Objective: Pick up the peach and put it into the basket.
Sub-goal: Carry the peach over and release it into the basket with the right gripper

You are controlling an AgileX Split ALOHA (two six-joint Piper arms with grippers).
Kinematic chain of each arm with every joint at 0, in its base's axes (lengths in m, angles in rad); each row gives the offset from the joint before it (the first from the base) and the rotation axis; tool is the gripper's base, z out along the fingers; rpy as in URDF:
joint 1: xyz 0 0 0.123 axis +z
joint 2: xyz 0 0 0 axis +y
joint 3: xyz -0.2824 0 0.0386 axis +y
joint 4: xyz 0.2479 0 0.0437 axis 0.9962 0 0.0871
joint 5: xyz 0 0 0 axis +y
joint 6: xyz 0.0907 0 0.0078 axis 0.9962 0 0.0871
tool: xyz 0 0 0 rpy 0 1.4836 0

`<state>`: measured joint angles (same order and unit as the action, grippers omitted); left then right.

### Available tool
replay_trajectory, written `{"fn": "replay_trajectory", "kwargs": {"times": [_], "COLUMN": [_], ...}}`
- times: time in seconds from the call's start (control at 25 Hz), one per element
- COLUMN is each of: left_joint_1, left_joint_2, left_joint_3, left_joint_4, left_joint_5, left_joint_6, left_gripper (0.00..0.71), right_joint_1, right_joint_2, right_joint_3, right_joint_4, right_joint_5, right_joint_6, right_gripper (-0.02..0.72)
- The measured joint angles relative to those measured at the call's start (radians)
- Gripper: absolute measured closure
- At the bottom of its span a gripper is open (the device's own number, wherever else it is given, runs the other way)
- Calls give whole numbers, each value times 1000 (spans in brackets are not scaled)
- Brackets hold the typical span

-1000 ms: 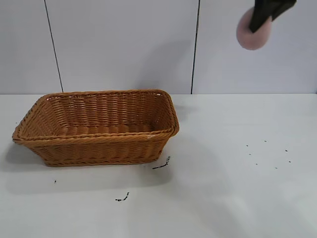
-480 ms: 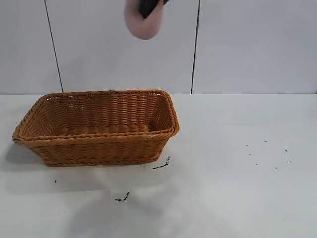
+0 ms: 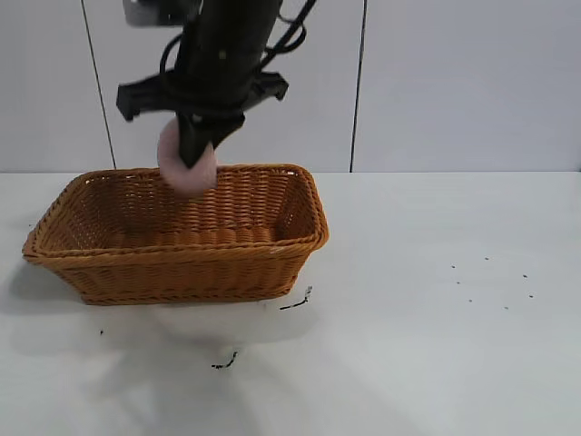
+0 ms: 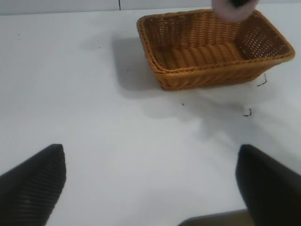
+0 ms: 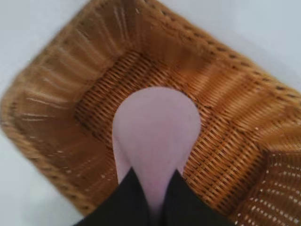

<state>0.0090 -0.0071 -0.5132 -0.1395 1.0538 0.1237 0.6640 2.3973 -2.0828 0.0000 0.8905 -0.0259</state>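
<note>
Right gripper holds peach over open basket, poised for the drop

The right gripper (image 3: 198, 150) pinches the pale pink peach (image 3: 186, 170) between its dark fingers (image 5: 129, 197), hanging it above the open inside of the wicker basket (image 3: 182, 263) so a release should land it inside. The basket's woven floor shows nothing in it. The left gripper (image 4: 150, 183), jaws spread wide and holding nothing, sits parked well apart over the white table (image 3: 436, 345).

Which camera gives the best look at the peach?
The right wrist view: the peach fills the middle, pinched by the right gripper above the basket. The exterior view shows it partly hidden; the left wrist view only its edge.
</note>
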Motion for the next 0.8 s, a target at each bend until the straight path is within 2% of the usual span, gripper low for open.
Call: {"fn": "replay_trajectory", "kwargs": {"times": [0.04, 0.12, 0.2, 0.24, 0.28, 0.44, 0.6, 0.8], "left_joint_1": [0, 0, 0, 0, 0, 0, 0, 0], "left_joint_2": [0, 0, 0, 0, 0, 0, 0, 0], "left_joint_3": [0, 0, 0, 0, 0, 0, 0, 0], "left_joint_4": [0, 0, 0, 0, 0, 0, 0, 0], "left_joint_5": [0, 0, 0, 0, 0, 0, 0, 0], "left_joint_6": [0, 0, 0, 0, 0, 0, 0, 0], "left_gripper": [16, 16, 16, 16, 16, 16, 16, 16], "right_joint_1": [0, 0, 0, 0, 0, 0, -13, -101], "right_joint_2": [1, 1, -1, -2, -3, -19, -37, -44], "right_joint_3": [0, 0, 0, -3, -13, -104, -270, -374], "right_joint_4": [6, 11, 13, 13, 10, 0, -11, -11], "right_joint_5": [7, 33, 51, 56, 62, 116, 195, 253], "right_joint_6": [3, 4, 4, 5, 5, 6, 6, 6], "right_gripper": [588, 414, 186, 114, 77, 19, 15, 15]}}
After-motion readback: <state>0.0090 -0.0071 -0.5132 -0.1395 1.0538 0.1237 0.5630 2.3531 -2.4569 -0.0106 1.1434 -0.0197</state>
